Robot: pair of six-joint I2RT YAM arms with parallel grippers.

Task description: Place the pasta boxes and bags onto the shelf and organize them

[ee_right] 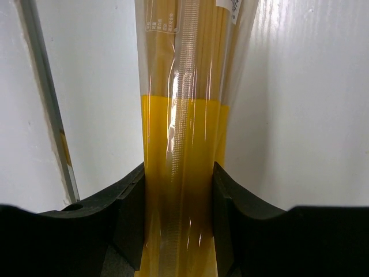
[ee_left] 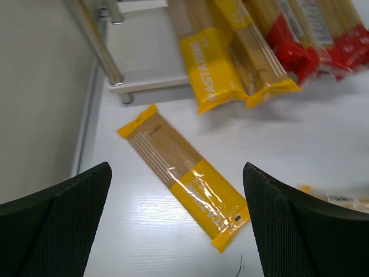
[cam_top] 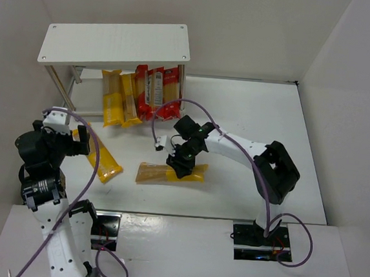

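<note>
Right wrist view, my right claw clamped on a yellow spaghetti pack on the desk, my left claw wide open above a second pack

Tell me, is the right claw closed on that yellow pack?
Shut: the right gripper presses against both sides of the yellow pack.

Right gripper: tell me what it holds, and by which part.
The right gripper pinches the yellow spaghetti pack across its narrow width, at the yellow printed section.
</note>
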